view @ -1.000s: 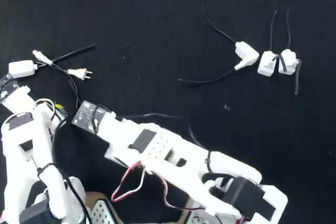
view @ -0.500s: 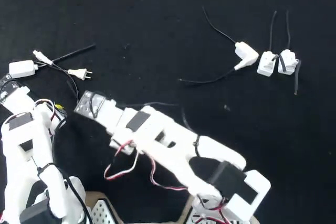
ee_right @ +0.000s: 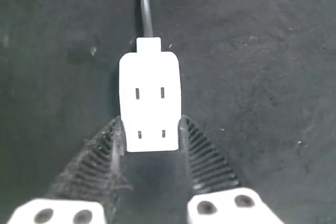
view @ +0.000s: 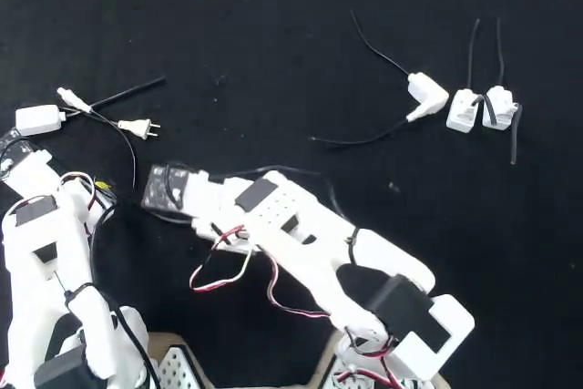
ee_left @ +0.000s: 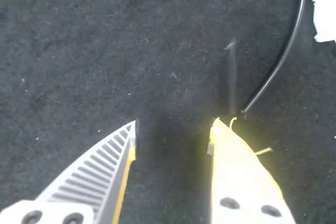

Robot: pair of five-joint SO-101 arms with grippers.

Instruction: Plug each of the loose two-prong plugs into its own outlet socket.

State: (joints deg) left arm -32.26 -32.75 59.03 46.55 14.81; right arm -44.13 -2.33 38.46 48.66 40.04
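My right claw (ee_right: 150,123), clamped on the white rectangular plastic outlet socket (ee_right: 149,95), has shifted slightly toward 3 o'clock; my left claw (ee_left: 173,129) gapes apart.

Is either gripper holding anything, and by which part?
The right gripper grips the white outlet socket by its two sides, at the end opposite its cable. The left gripper is open, holding nothing.

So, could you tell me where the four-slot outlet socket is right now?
In the right wrist view, the four-slot outlet socket is held at its near end by the right gripper, with its dark cable running away across the black table.
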